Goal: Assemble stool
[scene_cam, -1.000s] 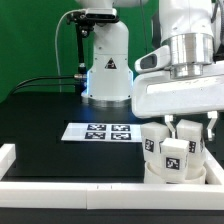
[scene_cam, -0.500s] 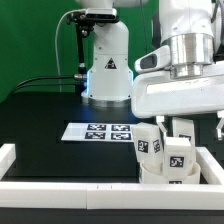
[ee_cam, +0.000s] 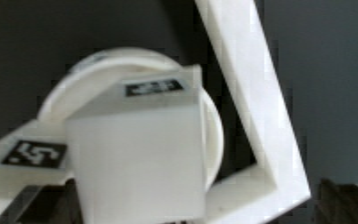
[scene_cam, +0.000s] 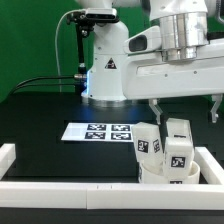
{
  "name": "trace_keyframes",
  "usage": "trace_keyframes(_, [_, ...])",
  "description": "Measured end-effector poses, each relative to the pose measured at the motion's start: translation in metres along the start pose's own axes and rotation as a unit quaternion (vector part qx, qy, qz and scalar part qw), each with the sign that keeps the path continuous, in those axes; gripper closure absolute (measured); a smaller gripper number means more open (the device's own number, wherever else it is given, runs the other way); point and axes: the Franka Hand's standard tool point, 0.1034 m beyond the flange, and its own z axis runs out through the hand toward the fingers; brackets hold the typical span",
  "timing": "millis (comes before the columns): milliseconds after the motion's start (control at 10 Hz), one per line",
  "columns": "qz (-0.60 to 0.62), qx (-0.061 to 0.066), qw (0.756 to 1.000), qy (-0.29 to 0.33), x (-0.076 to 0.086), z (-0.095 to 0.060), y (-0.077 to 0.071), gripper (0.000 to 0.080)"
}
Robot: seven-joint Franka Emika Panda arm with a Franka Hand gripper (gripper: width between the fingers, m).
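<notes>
Jaws open, legs [scene_cam: 165, 148] carry marker tags [scene_cam: 177, 157]

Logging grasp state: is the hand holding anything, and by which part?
Nothing, it seems: the hand hangs open above the legs, which stand on the seat, untouched.

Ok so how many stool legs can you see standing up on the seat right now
3. One leg stands toward the exterior view's left on the seat; two more legs stand beside it toward the right, one behind the other. More could be hidden behind these, and the wrist view is too close to settle that.
</notes>
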Motion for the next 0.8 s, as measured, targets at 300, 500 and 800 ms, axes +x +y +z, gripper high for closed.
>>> trace_keyframes(300, [-0.013, -0.004, 1.0, -0.011, 0.002, 0.002, 0.003, 0.0151])
trace_keyframes(500, [-0.115, -0.029, 0.993, -0.004, 0.002, -0.003, 0.0, 0.0151])
trace_keyframes(800, [-0.333, -0.037, 0.942, -0.016, 0.002, -0.011, 0.0, 0.0151])
